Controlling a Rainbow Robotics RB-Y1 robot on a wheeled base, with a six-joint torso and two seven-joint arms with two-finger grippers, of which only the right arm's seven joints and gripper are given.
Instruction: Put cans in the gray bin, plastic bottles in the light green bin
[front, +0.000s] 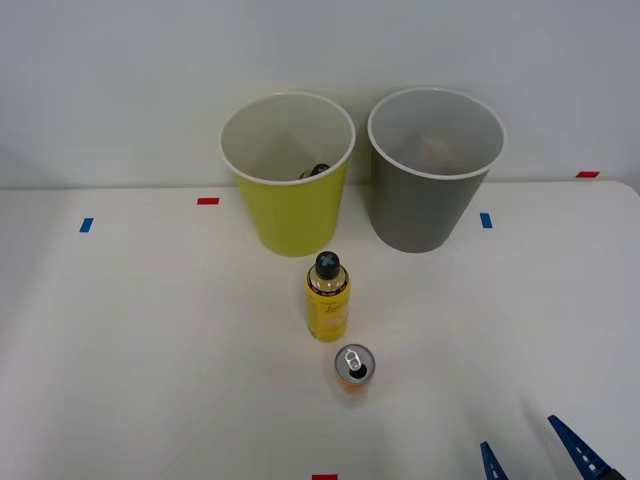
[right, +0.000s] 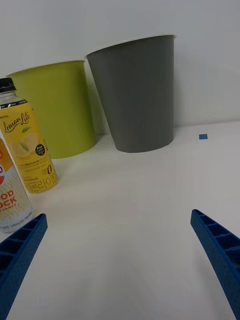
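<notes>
**Open pincer low on the desk, can and bottle off to its side**

The right pincer (front: 545, 450) sits near the desk's (front: 150, 350) front edge with its 2 blue fingers (right: 220, 250) spread wide, gripping nothing. The orange can (front: 353, 368) stands upright to the pincer's left, apart from it. The yellow bottle (front: 327, 297) stands just behind the can. Farther back, the light green bin (front: 290, 215) and the gray bin (front: 420, 210) stand side by side.

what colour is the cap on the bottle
Black. The cap tops the yellow bottle, seen best from above in the front view.
</notes>
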